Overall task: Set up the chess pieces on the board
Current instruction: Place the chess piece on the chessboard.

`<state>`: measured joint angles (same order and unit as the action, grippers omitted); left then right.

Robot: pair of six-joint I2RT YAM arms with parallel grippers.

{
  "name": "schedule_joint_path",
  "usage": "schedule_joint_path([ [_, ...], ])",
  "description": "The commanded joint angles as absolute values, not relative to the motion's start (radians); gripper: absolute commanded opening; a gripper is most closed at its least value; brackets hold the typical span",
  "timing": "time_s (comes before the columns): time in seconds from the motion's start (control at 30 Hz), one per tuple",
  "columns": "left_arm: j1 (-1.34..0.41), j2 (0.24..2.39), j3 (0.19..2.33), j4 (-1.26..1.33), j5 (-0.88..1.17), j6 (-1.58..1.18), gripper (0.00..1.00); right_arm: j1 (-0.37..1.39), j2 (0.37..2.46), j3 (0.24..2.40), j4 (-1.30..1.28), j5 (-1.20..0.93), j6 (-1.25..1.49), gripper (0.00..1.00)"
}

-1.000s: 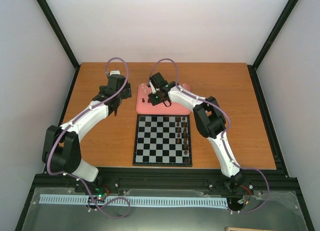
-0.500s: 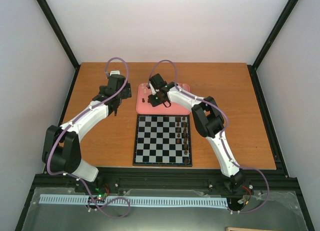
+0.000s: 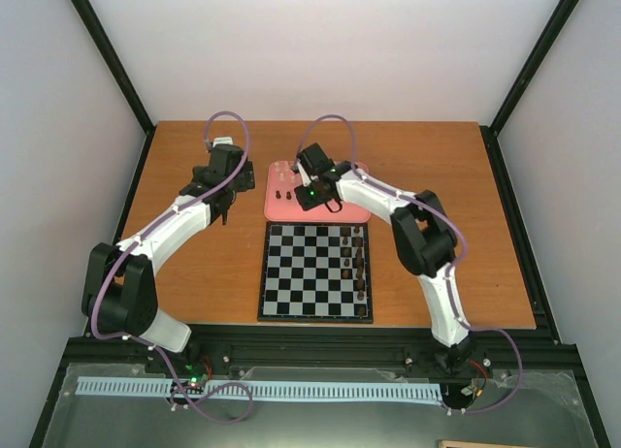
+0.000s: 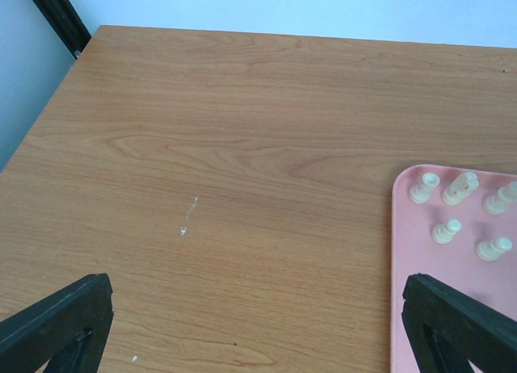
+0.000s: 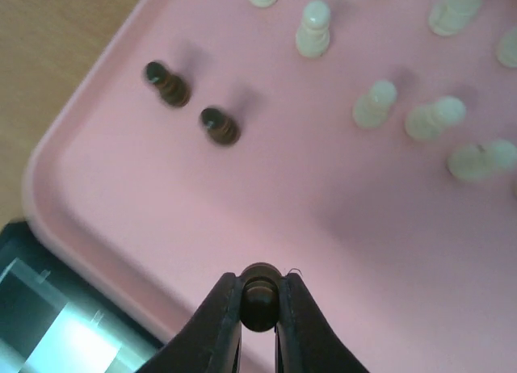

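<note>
While the right gripper (image 5: 260, 316) is clamped nearly shut on one dark brown, round-headed chess piece (image 5: 259, 296) above the pink tray (image 5: 339, 220), two more dark pieces (image 5: 166, 82) stand on that tray near several cream ones (image 5: 313, 27), and the left gripper (image 4: 258, 328) hangs wide open, holding nothing, over the wooden table (image 4: 242, 147).

Pink tray (image 3: 281, 212) on a wooden table (image 3: 446, 176), enclosed by white walls (image 3: 320, 50).
The tray has rounded corners and a raised rim and lies flat at the table's far middle. A small pale streak (image 4: 188, 220) marks the bare wood beside it. Black posts (image 3: 112, 55) run up the corners, and a white slotted strip (image 3: 291, 390) lies along the near edge.
</note>
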<state>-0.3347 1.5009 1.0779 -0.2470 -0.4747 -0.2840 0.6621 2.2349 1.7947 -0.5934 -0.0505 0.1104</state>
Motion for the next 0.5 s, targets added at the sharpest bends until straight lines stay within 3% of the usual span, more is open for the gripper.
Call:
schedule_joint_path([
  [0.0, -0.332, 1.511, 1.113, -0.239, -0.487, -0.275, 1.00, 0.719, 2.007, 1.643, -0.570, -0.003, 0.147, 0.11],
  [0.47, -0.333, 1.513, 1.114, -0.239, -0.488, -0.275, 1.00, 0.883, 1.458, 1.014, -0.629, 0.088, 0.320, 0.12],
])
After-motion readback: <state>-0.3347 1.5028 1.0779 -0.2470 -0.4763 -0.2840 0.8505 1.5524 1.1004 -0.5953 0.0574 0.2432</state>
